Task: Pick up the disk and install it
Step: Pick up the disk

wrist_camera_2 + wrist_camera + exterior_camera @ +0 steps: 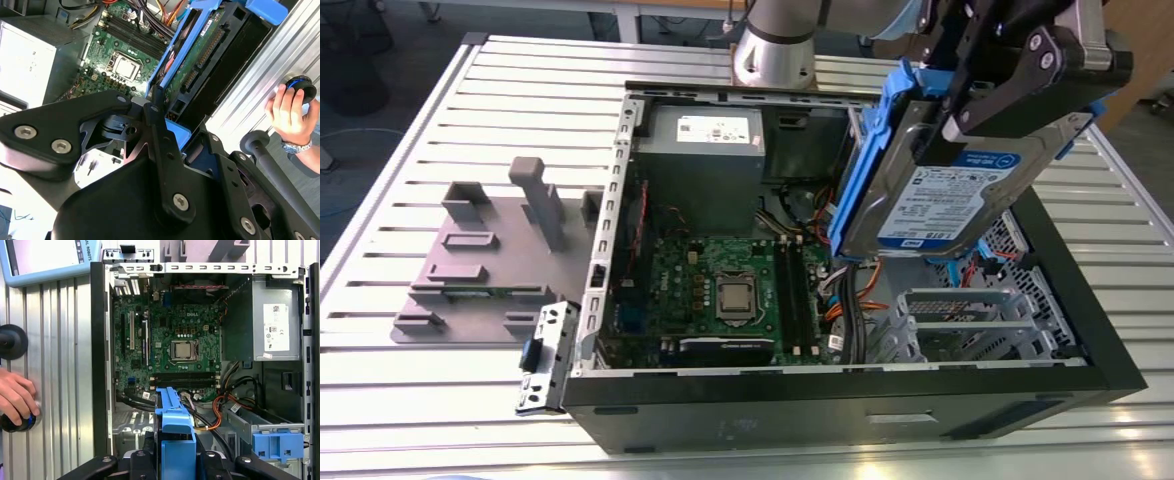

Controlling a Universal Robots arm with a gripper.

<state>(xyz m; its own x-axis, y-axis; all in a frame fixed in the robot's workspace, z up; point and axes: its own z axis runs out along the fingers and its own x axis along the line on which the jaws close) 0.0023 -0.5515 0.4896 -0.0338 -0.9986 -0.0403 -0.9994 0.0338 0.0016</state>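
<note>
The disk (pixel 937 203), a silver-grey drive with a white-and-blue label in blue plastic rails, hangs tilted on edge above the open computer case (pixel 854 388), over the side at the exterior view's right. My black gripper (pixel 970 112) is shut on its upper end. The second wrist view has the disk's green circuit-board underside (pixel 202 52) beyond the gripper (pixel 159 116), whose fingers (pixel 156 112) press on the blue rail. In the first wrist view the disk's blue rail (pixel 172 416) stands edge-on between the fingers (pixel 150 447), above the motherboard (pixel 170 347).
Inside the case are a grey power supply box (pixel 703 150), the motherboard (pixel 720 290), cables, and a metal drive cage (pixel 963 322) below the disk. A blue clip (pixel 277 442) sits by the cage. A grey fixture (pixel 480 260) lies beside the case. A person's hand (pixel 287 107) holds a knob.
</note>
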